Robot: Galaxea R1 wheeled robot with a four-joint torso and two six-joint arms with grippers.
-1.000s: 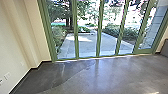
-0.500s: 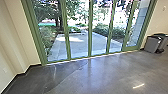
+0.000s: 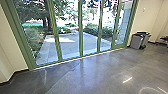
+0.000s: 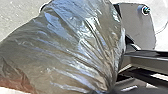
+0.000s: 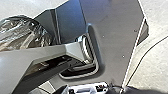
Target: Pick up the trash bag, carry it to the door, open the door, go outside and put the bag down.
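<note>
The trash bag (image 4: 75,50), dark, shiny and translucent, bulges large in the left wrist view. Its folds draw together into a gathered neck, where my left gripper (image 4: 106,90) is shut on it. Part of the same kind of shiny plastic, the bag (image 5: 23,33), shows in the right wrist view beyond a grey arm link. In the head view the glass door wall (image 3: 80,32) has green frames and stands closed across the far side of the room.
Grey bins (image 3: 140,40) stand by the wall, right of the glass. A cream wall (image 3: 10,50) with a dark baseboard rises at the left. Polished concrete floor (image 3: 97,72) lies before the glass. Outside are a paved path (image 3: 67,45), bushes and trees.
The head camera's view has turned to the right, bringing the bins and more of the right wall into sight. The glass wall looks closed in all three head views.
</note>
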